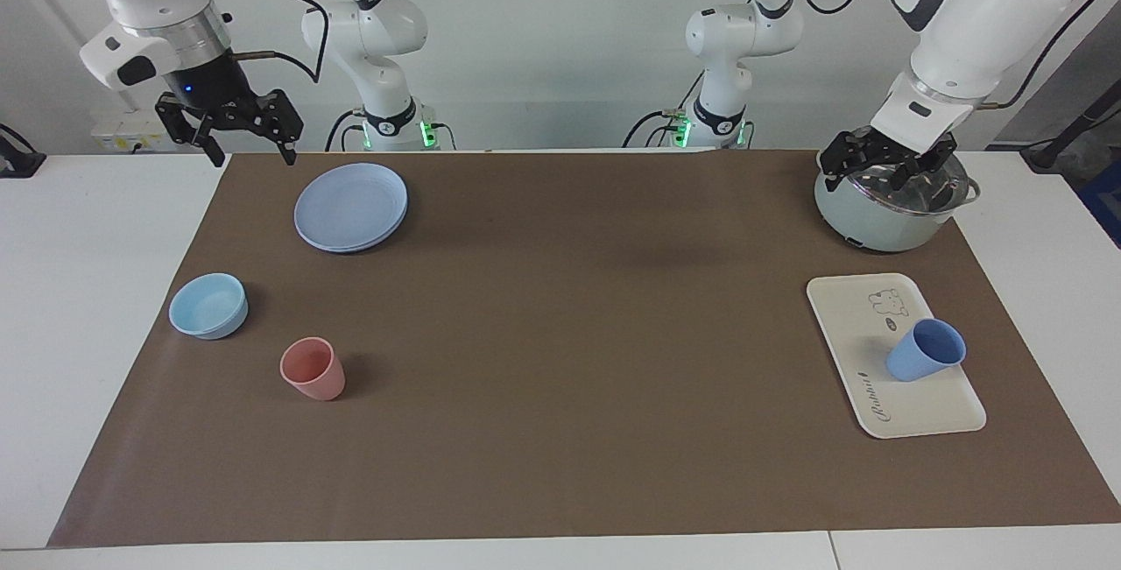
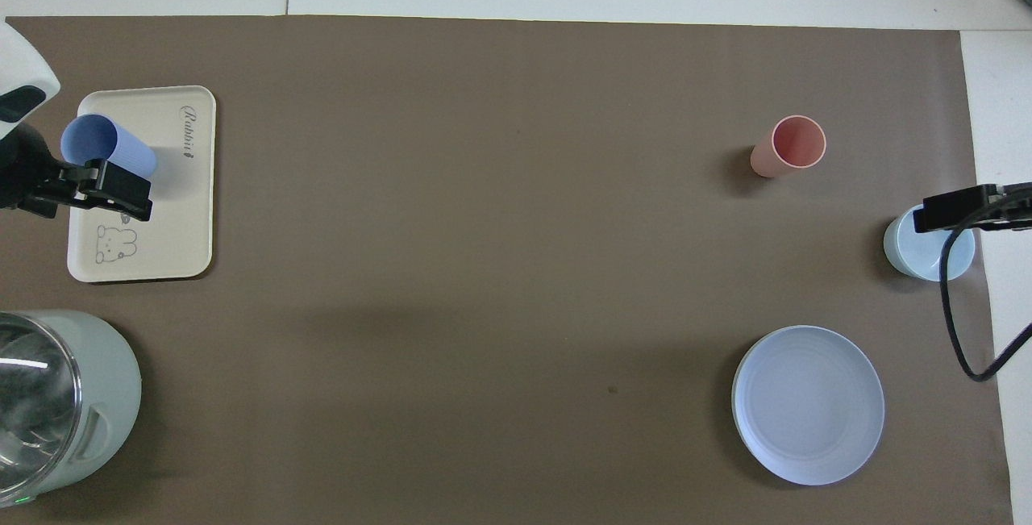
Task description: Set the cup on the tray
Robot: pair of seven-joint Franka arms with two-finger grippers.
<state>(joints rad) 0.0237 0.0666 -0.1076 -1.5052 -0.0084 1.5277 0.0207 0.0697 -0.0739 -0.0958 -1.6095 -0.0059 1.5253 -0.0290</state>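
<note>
So we've got the cup (image 1: 925,349) sitting upright on the tray (image 1: 854,316), mouth up and wide end on top, its long axis running straight up from the tray surface; it only looks tipped because of the camera angles. It's on the tray's outer half, between the bear drawing and the script lettering. Nothing's touching it.

Our left gripper (image 1: 886,169) is up in the air near the tray; the grey-green pot (image 1: 876,224) sits nearer to the robots. Fingers spread wide, holding nothing.

Our right gripper (image 1: 248,148) is way off from the tray, waiting high up near the blue bowl (image 1: 351,206), also wide open and empty.
</note>
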